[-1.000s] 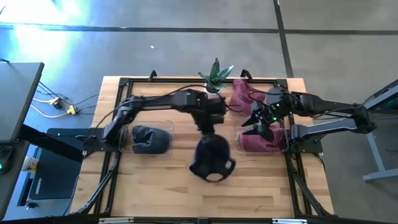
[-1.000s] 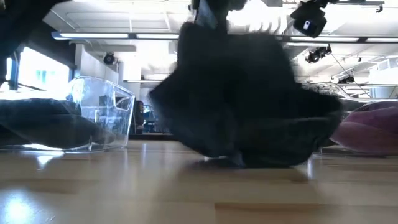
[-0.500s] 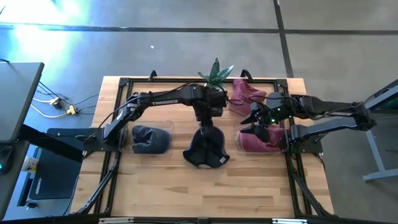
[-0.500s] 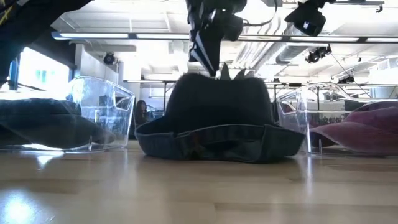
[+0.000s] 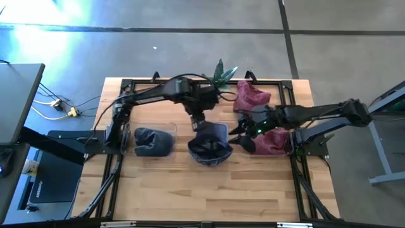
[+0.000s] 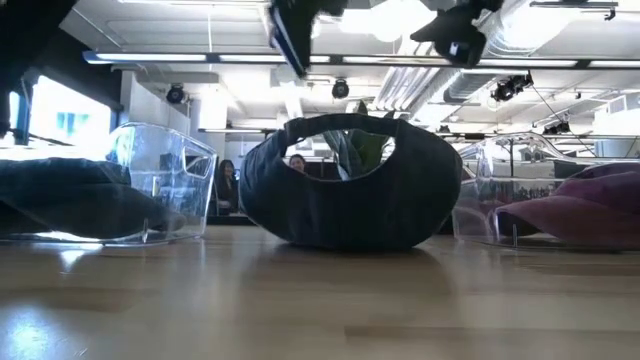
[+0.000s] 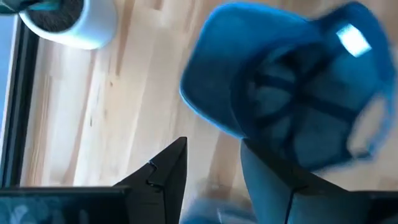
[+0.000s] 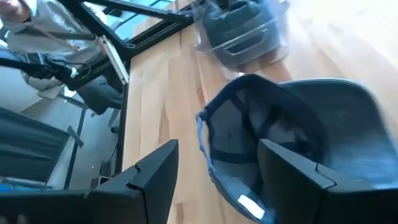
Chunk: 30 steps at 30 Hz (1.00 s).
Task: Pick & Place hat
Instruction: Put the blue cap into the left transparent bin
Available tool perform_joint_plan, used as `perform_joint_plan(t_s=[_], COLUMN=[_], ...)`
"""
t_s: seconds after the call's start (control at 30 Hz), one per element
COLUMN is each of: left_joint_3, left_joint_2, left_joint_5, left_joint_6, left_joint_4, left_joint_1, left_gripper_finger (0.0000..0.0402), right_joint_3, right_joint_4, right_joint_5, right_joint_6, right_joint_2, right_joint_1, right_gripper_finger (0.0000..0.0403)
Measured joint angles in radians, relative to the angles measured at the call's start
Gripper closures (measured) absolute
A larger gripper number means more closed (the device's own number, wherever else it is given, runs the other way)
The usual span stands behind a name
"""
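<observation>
Small white label (image 8: 247, 204), writing unreadable, inside upturned blue hat (image 5: 209, 145); both grippers spread

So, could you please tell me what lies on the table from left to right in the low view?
Clear plastic bin holding a dark folded hat → dark blue denim hat lying opening-forward → clear plastic bin with a maroon hat.

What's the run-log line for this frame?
denim hat: on table, opening up | left gripper: open, above hat | right gripper: open, beside hat
</observation>
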Motion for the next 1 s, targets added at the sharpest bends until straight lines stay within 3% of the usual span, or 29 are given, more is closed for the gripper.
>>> perform_joint_plan(t_s=[0.13, 0.33, 0.43, 0.5, 0.6, 0.67, 0.73, 0.87, 1.0], left_joint_3=[-0.047, -0.385, -0.574, -0.699, -0.813, -0.878, -0.907, -0.954, -0.956], left_joint_2=[-0.098, -0.329, -0.437, -0.498, -0.522, -0.554, -0.562, -0.551, -0.555], left_joint_5=[-0.005, 0.009, 0.026, 0.037, 0.045, 0.048, 0.052, 0.051, 0.051], left_joint_6=[0.004, -0.054, -0.122, -0.172, -0.24, -0.27, -0.29, -0.29, -0.293], left_joint_4=[0.011, 0.183, 0.347, 0.36, 0.514, 0.473, 0.597, 0.654, 0.711], left_joint_1=[-0.038, -0.098, -0.133, -0.162, -0.207, -0.245, -0.276, -0.325, -0.348], left_gripper_finger=[0.0257, 0.0257, 0.0257, 0.0257, 0.0257, 0.0257, 0.0257, 0.0257, 0.0257], right_joint_3=[0.0, 0.0, 0.0, 0.001, 0.001, 0.014, 0.042, 0.105, 0.162], right_joint_4=[0.051, 0.097, 0.125, 0.172, 0.213, 0.229, 0.235, 0.22, 0.224], right_joint_5=[-0.033, -0.131, -0.136, -0.124, -0.058, -0.043, -0.048, -0.026, -0.045], right_joint_6=[-0.025, -0.136, -0.181, -0.19, -0.187, -0.189, -0.192, -0.232, -0.222], right_joint_2=[0.08, 0.211, 0.287, 0.338, 0.406, 0.444, 0.481, 0.557, 0.579], right_joint_1=[0.027, 0.066, 0.09, 0.102, 0.114, 0.118, 0.121, 0.128, 0.119], right_gripper_finger=[0.0187, 0.0187, 0.0186, 0.0186, 0.0189, 0.0192, 0.0198, 0.0232, 0.0319])
